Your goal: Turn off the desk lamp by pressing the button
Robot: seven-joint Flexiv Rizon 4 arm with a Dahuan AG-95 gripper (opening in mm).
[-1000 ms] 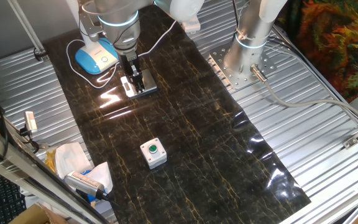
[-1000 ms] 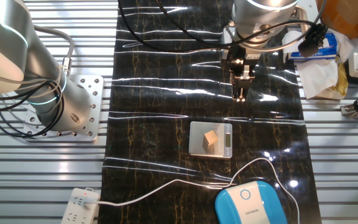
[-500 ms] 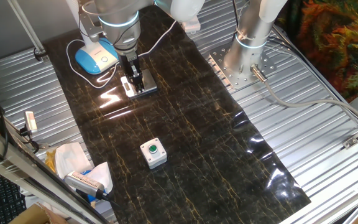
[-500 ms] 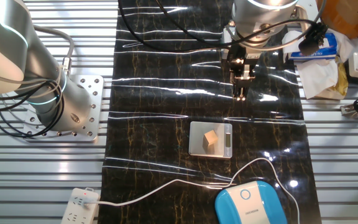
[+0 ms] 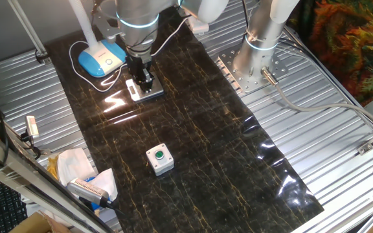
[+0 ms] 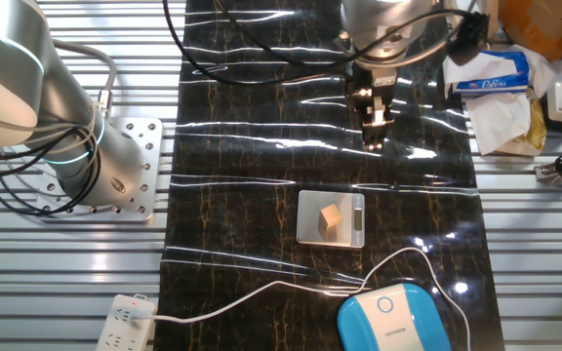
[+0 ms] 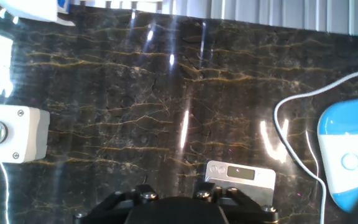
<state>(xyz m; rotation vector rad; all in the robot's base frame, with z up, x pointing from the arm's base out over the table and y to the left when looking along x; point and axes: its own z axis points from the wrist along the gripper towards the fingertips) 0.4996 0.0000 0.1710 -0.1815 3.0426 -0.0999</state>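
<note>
Hand view puts the button [image 7: 350, 161] on the desk lamp [image 7: 347, 155] far right, so my gripper [image 6: 372, 122] (finger state I can't tell) risks clipping the scale [image 6: 331, 217] or cord [image 7: 291, 146].

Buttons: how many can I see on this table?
2. The button is a pale ring on the desk lamp base; a green push button sits on a grey box mid-table. Others may be hidden.

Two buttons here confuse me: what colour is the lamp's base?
Sky blue with a white band across the middle, clearest in the other fixed view: the desk lamp base.
</note>
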